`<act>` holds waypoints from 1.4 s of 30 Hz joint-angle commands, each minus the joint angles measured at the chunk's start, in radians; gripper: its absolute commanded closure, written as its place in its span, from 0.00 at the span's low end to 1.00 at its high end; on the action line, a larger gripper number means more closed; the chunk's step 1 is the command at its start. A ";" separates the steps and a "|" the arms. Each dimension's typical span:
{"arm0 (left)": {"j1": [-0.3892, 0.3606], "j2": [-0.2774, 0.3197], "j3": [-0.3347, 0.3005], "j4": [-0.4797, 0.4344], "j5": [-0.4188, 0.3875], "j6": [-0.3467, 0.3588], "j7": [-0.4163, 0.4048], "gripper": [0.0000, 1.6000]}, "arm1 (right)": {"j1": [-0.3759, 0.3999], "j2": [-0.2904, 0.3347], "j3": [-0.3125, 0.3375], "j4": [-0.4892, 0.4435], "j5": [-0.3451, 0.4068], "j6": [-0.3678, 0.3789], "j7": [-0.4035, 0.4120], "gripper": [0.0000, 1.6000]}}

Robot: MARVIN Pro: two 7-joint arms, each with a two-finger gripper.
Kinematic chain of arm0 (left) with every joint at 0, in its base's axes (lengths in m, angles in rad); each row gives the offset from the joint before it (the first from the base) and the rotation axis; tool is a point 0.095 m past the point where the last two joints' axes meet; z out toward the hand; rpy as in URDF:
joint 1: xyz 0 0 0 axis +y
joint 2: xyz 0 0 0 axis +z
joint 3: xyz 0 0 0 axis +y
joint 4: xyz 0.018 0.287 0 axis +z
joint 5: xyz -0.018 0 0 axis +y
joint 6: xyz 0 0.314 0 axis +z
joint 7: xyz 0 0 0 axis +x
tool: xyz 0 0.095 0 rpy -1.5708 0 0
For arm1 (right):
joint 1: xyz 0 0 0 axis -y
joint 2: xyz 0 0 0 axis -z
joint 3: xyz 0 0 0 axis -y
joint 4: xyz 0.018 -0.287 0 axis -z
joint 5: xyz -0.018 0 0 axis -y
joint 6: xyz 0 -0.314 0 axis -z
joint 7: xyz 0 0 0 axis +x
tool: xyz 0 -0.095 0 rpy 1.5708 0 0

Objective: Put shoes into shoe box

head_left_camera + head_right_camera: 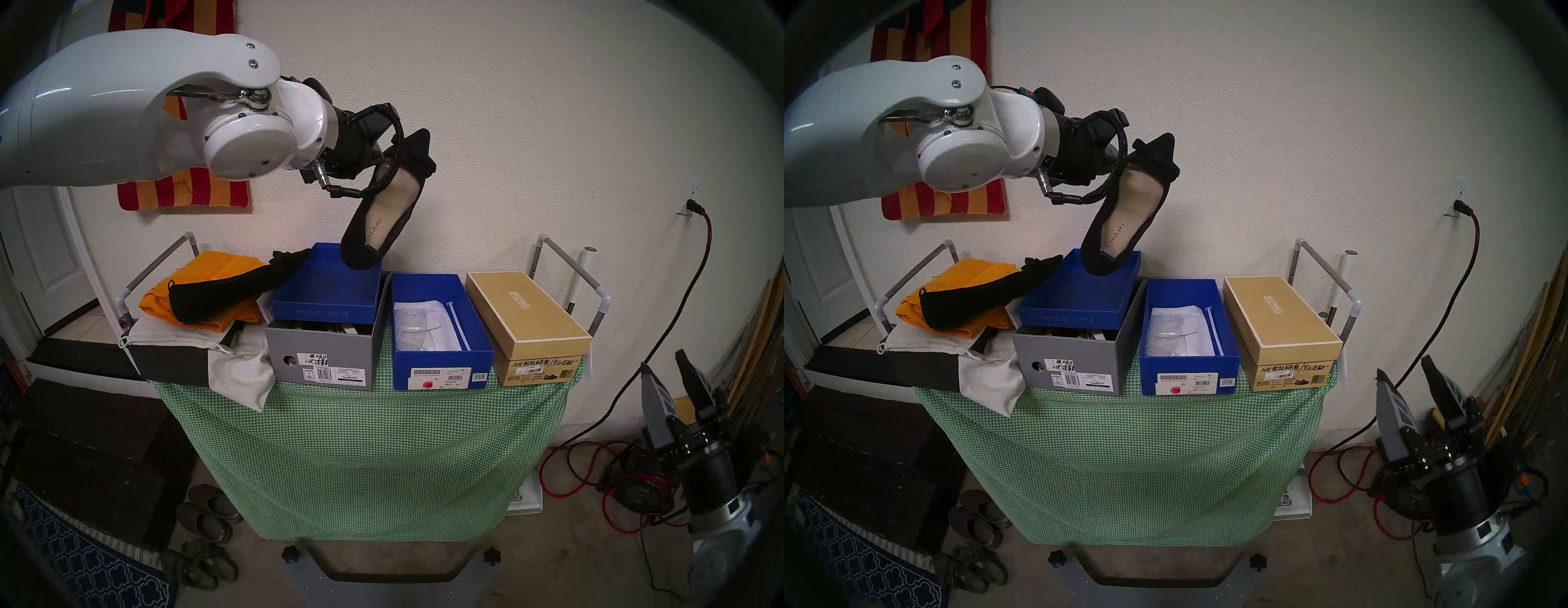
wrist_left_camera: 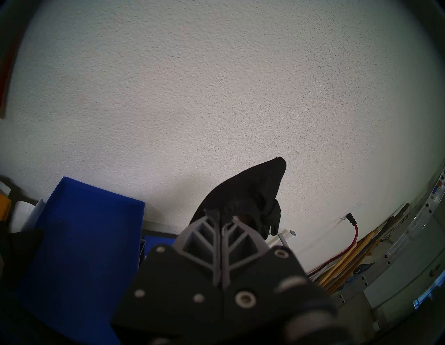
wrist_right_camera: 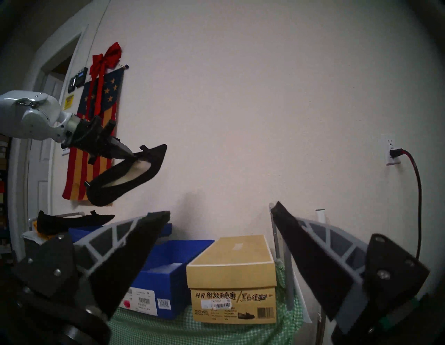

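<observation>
One shoe (image 1: 384, 204) is held aloft by the left gripper (image 2: 222, 218), its fingers pinched tight on the upper near the toe bow, so the heel hangs down and the toe points up toward the wall. The open blue box (image 1: 441, 335) lies below the hand and toward its right, with paper in its bottom. Directly under the dangling heel sits the blue lid (image 1: 326, 293), stacked on the grey box (image 1: 322, 356) — release there would be wrong. The shoe should be carried rightward, kept high enough for the heel to clear both the lid's rim and the box's near wall, then lowered heel first. The second shoe (image 1: 237, 288) rests to the hand's left, on orange cloth. The right gripper (image 3: 221, 243) is spread wide and empty, low and well clear, so the air above the box is unobstructed.
</observation>
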 commanded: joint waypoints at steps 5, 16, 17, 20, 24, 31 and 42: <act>-0.004 -0.002 -0.005 0.000 -0.001 -0.001 -0.001 1.00 | 0.165 0.163 -0.078 -0.004 -0.013 0.060 -0.036 0.00; -0.003 -0.001 -0.004 0.000 0.002 -0.001 -0.002 1.00 | 0.308 0.288 -0.200 -0.004 -0.040 0.100 -0.057 0.00; -0.003 -0.001 -0.004 0.000 0.002 -0.001 -0.003 1.00 | 0.286 0.280 -0.207 -0.004 -0.041 0.095 -0.055 0.00; -0.003 -0.001 -0.004 0.000 0.003 -0.001 -0.003 1.00 | 0.343 0.318 -0.251 -0.004 -0.051 0.111 -0.064 0.00; -0.003 -0.001 -0.004 0.000 0.004 -0.001 -0.003 1.00 | 0.367 0.346 -0.303 -0.004 -0.064 0.121 -0.074 0.00; -0.003 -0.001 -0.003 0.000 0.006 -0.001 -0.004 1.00 | 0.461 0.377 -0.405 -0.004 -0.086 0.154 -0.098 0.00; -0.002 0.000 -0.003 0.000 0.009 -0.001 -0.006 1.00 | 0.599 0.361 -0.524 -0.004 -0.056 0.210 -0.167 0.00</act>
